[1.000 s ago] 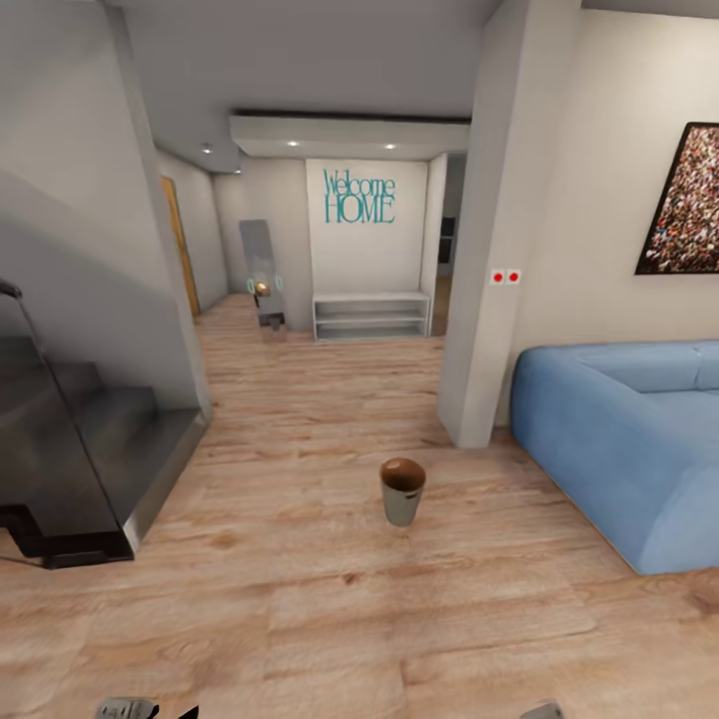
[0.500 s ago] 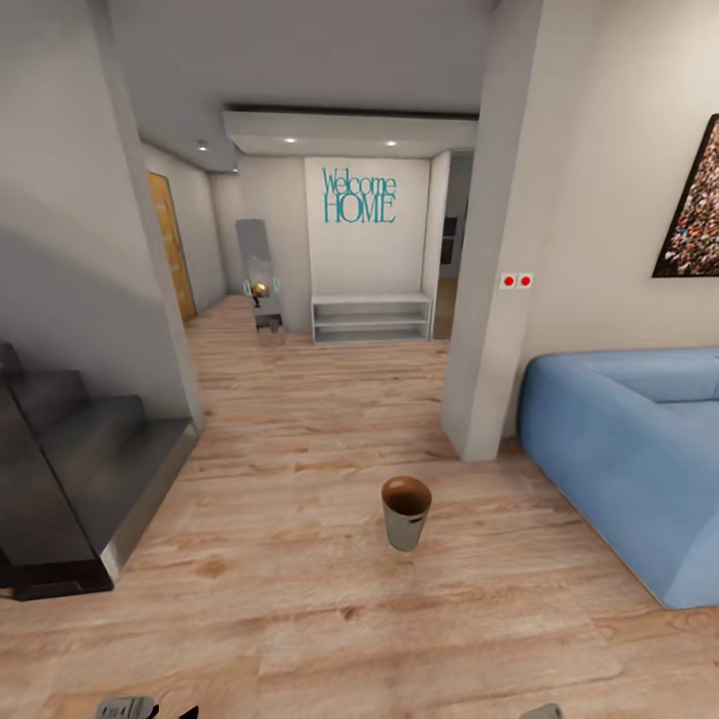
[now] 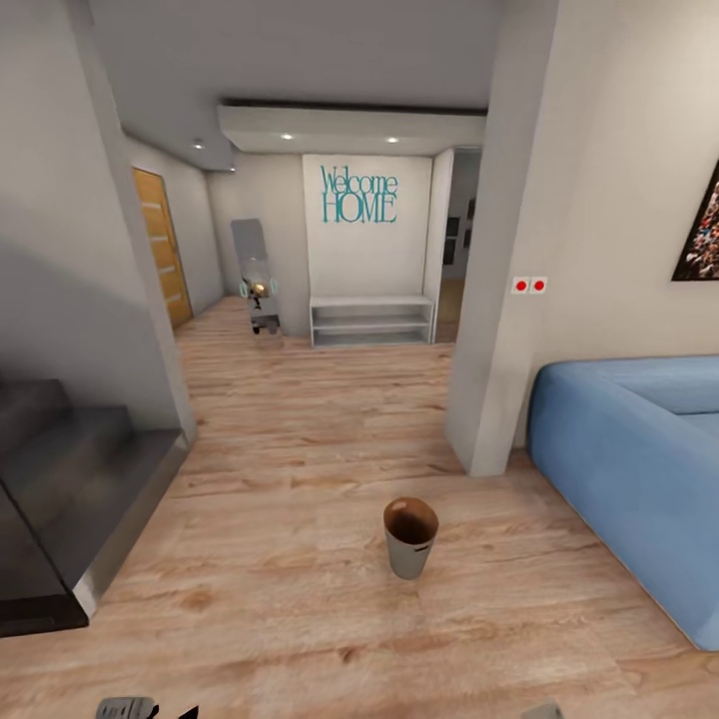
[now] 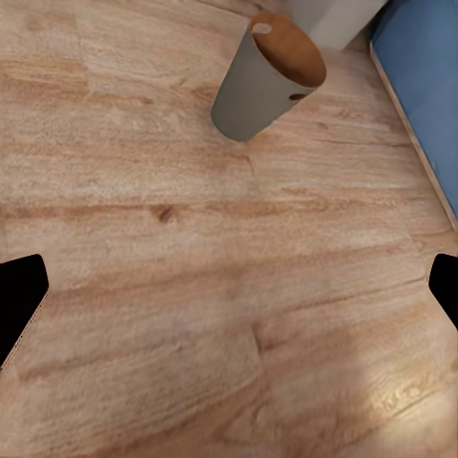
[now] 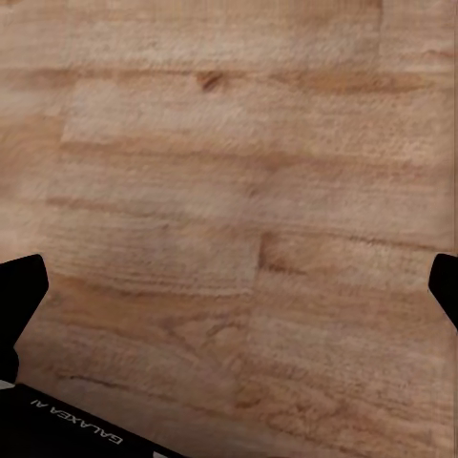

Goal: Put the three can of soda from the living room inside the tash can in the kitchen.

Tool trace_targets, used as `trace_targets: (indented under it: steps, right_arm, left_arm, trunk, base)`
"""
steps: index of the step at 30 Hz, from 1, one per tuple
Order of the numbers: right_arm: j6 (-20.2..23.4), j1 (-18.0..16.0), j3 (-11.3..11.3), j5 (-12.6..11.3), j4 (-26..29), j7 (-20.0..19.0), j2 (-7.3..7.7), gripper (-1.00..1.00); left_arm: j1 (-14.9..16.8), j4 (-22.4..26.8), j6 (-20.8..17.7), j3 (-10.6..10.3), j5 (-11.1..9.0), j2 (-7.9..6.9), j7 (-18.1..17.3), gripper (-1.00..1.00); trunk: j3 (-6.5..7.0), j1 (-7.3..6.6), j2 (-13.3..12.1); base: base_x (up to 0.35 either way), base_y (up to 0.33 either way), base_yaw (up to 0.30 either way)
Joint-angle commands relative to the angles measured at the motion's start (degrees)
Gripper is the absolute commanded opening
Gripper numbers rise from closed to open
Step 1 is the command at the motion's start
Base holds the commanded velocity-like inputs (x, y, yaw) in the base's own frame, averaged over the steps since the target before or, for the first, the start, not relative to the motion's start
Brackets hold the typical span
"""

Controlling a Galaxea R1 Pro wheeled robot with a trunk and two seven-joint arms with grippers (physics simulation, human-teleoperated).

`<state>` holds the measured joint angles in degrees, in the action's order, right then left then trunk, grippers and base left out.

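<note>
Where sofa [image 3: 639,469] ends, wood floor [image 3: 300,599].

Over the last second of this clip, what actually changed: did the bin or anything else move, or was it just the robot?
Only the camera moved: the robot rolled forward and the view shifted, so the trash can sits lower in the head view, the sofa and stairs slide outward, and more of the orange door comes into view. The bin stands upright on the wood floor as before. Nothing was gripped or released; both grippers remain open over bare floor.
</note>
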<state>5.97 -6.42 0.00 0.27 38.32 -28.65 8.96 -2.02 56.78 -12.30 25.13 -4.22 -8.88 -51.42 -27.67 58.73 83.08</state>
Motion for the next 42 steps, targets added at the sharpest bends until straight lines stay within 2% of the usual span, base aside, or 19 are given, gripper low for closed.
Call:
trace_targets:
  steps: [1, 33, 35, 42]
  right_arm:
    - [0.0, 0.0, 0.0, 0.0, 0.0, 0.0, 0.00, 1.00]
    - [0.0, 0.0, 0.0, 0.1, -0.1, 0.0, 0.00, 1.00]
    - [0.3, -0.5, 0.4, -0.6, 0.6, -0.3, 0.65, 1.00]
    - [0.3, -0.5, 0.4, -1.1, 1.0, -0.3, 0.66, 1.00]
  left_arm:
    - [0.0, 0.0, 0.0, 0.0, 0.0, 0.00, 0.0, 1.00]
    - [0.0, 0.0, 0.0, 0.0, 0.0, 0.00, 0.0, 1.00]
    - [0.1, 0.7, -0.2, -0.1, -0.7, 0.26, -0.4, 1.00]
    - [0.1, 1.1, -0.2, -0.1, -0.7, 0.26, -0.4, 1.00]
  trunk:
    - [0.00, 0.00, 0.0]
    - [0.00, 0.00, 0.0]
    - [0.00, 0.00, 0.0]
    - [0.00, 0.00, 0.0]
  base:
    - [0.347, 0.000, 0.000]
    - [0.347, 0.046, 0.000]
    - [0.000, 0.000, 0.000]
    - [0.000, 0.000, 0.000]
